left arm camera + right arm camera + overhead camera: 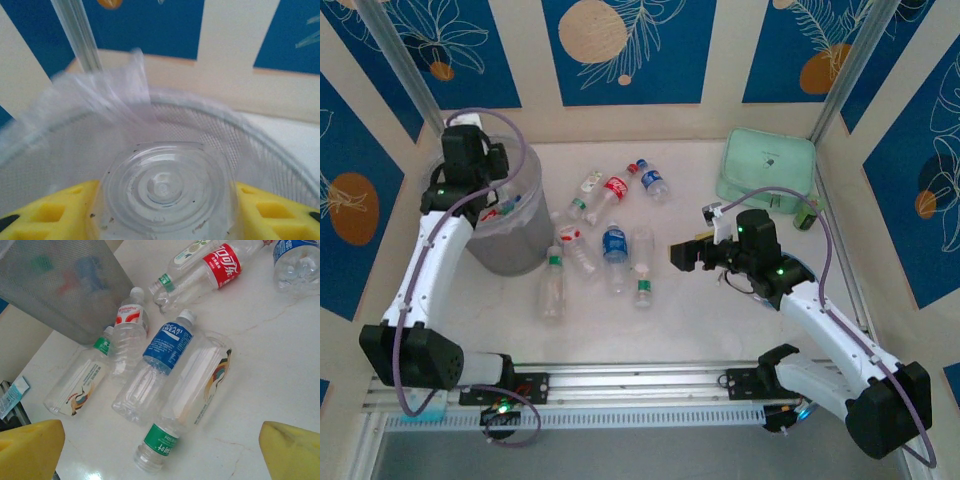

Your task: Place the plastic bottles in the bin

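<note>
Now left pincer (165,214) clamps a clear ridged bottle (162,182) over the mesh bin (217,131); right pincer (161,454) gapes.

Glossy clear plastic against smooth pale stone.
Thin, shiny, see-through plastic bottles (167,347); bin (65,285) of fine grey metal mesh, lined with crinkly clear film (100,95); tabletop (280,365) smooth, faintly veined, polished.
</note>
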Motion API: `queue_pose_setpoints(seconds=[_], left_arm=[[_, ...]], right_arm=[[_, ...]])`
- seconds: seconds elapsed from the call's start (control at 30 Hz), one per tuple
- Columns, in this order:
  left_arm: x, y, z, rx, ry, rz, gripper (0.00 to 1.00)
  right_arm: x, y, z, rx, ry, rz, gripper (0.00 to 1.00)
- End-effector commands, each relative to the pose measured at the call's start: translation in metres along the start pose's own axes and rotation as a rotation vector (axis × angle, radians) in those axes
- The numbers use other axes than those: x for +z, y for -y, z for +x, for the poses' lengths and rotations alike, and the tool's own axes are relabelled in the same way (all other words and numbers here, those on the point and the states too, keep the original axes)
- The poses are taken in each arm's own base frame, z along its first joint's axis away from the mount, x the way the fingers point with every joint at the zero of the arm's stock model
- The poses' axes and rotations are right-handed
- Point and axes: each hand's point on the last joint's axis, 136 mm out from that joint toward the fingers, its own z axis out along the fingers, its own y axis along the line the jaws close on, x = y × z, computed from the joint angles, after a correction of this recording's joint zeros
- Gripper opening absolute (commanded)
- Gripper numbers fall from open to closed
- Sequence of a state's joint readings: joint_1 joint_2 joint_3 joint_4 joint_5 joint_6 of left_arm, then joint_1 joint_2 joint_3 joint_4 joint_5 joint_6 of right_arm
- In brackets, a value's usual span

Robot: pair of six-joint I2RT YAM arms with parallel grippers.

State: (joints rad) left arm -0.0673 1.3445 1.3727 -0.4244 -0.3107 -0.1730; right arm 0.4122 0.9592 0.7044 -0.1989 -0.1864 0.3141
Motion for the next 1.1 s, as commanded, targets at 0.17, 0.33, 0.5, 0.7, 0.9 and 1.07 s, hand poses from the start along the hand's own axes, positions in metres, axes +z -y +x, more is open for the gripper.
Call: queue_pose_setpoints(seconds=[0.17,0.33,0.5,0.7,0.9,1.07], left_arm=[[0.031,0.01,0.047,-0.086,-0.089,0.058,0.0],[0.046,0.012,0.079,-0.113,-0.186,0.059,0.0],[0.059,0.001,0.111,-0.161,-0.26,0.029,0.0],[0.073,0.0,0.142,-0.211,-0.298,0.022,0.0],[0.074,0.002,0.146,-0.222,-0.306,0.032,0.09],[0.057,-0.002,0.123,-0.193,-0.261,0.028,0.38]], right_arm=[[-0.005,0.004,0.006,-0.005,-0.013,0.005,1.0],[-0.005,0.005,0.005,0.007,-0.006,0.008,1.0],[-0.008,0.004,0.003,0.011,-0.002,0.008,1.0],[-0.004,0.007,-0.001,0.042,-0.004,0.022,1.0],[0.0,0.011,0.004,0.064,-0.04,0.031,1.0],[0.001,0.017,0.007,0.08,-0.052,0.053,1.0]])
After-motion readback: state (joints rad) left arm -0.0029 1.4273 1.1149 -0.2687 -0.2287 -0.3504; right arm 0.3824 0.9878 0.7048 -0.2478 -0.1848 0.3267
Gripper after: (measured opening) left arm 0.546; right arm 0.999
